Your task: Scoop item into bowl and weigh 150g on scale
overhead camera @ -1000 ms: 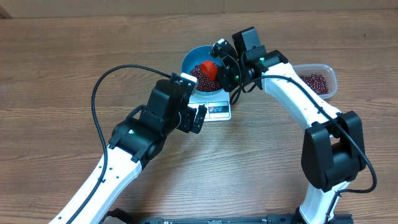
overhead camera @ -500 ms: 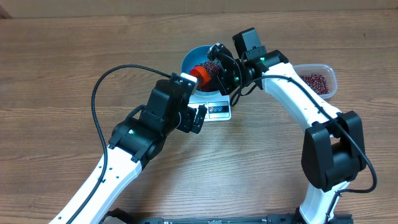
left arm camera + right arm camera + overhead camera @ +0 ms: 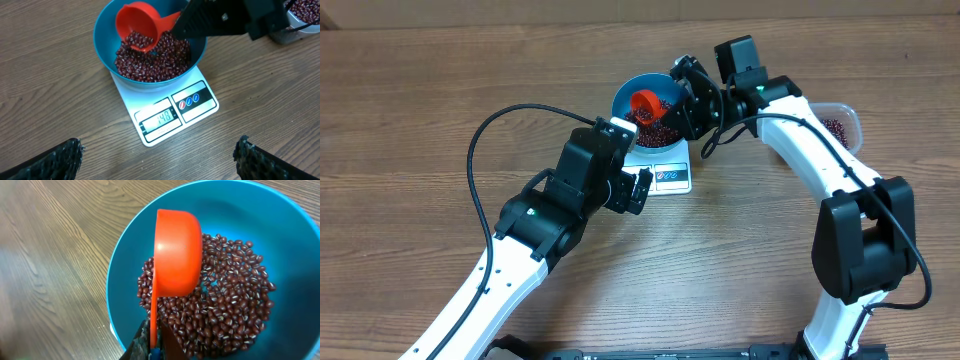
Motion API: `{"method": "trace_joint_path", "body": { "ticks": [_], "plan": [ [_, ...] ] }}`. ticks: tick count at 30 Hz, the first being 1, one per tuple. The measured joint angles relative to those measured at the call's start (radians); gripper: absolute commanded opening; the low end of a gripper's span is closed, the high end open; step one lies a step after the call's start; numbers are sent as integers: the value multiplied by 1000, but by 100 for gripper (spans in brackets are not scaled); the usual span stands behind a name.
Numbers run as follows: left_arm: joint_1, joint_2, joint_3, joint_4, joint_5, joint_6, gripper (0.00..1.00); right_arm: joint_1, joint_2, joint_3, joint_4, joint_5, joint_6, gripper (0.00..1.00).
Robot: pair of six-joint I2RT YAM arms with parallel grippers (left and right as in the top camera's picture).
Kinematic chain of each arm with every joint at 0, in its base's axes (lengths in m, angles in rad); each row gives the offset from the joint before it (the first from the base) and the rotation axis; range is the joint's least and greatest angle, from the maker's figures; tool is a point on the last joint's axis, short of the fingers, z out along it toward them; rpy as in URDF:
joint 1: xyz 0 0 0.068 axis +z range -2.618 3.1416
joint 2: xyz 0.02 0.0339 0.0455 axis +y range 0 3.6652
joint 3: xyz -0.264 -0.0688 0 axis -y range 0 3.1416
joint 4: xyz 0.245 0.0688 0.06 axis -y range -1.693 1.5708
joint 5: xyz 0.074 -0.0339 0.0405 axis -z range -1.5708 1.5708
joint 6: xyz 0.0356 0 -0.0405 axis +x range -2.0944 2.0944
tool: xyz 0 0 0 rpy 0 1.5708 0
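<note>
Viewing overhead: R gripper (image 3: pixel 672 98) is clenched on the handle of the red scoop (image 3: pixel 643 101), holding it tilted over the blue bowl (image 3: pixel 620 98). Bowl sits on the scale (image 3: pixel 670 178) and holds the beans (image 3: pixel 655 130). L gripper (image 3: pixel 628 192) hovers just beside the scale's display end, released, grasping nothing. Clear tub (image 3: pixel 848 118) w/ more beans stands at far right, well apart from bowl.

L wrist: L fingers (image 3: pixel 55 160) stand wide apart at both lower corners, nothing btwn them. Scoop is tipped above the heap, a few beans in its mouth. Display (image 3: pixel 161 118) reads 148.

R wrist: scoop is on edge, back toward camera, over the beans inside bowl. Its handle is pinched btwn R fingers (image 3: pixel 172 347) at bottom edge.
</note>
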Motion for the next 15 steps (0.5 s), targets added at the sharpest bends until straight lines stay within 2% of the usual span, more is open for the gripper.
{"method": "trace_joint_path", "body": {
  "ticks": [15],
  "plan": [
    [0,0,0,0,0,0,100,-25,0,0,0,-59,2,4]
  ]
}}
